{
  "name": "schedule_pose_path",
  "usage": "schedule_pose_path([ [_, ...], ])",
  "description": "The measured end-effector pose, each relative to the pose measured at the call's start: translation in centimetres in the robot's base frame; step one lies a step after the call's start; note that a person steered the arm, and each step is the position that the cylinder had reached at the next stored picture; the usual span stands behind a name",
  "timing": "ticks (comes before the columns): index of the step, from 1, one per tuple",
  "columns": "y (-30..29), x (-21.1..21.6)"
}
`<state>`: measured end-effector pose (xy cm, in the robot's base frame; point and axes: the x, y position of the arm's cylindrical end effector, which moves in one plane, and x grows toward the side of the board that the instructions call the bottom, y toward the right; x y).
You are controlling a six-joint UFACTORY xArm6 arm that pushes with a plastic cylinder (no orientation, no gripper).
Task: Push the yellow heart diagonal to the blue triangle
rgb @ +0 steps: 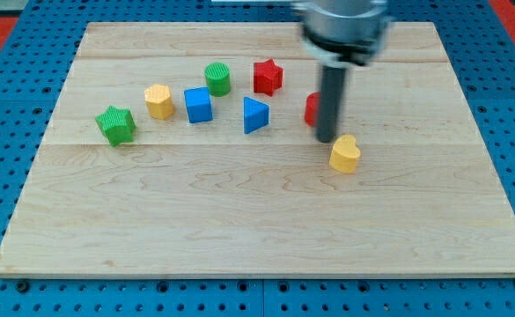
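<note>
The yellow heart (345, 154) lies right of the board's middle. The blue triangle (254, 115) sits up and to the left of it, well apart. My tip (327, 139) is at the heart's upper left edge, close to it or touching; I cannot tell which. The rod stands in front of a red block (312, 109), which is mostly hidden behind it.
A wooden board (239, 220) lies on a blue pegboard table. Left of the triangle are a blue cube (198, 105), a yellow hexagon block (158, 100), a green star (115, 124). A green cylinder (217, 78) and red star (268, 77) sit above.
</note>
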<state>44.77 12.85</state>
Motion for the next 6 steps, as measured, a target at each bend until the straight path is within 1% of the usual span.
schedule_pose_path([
  [1,2.1,7.2],
  [2,-2.2,5.0],
  [3,-4.0,5.7],
  [4,-5.3,11.0],
  [5,-3.3,14.3],
  [6,0.2,14.3],
])
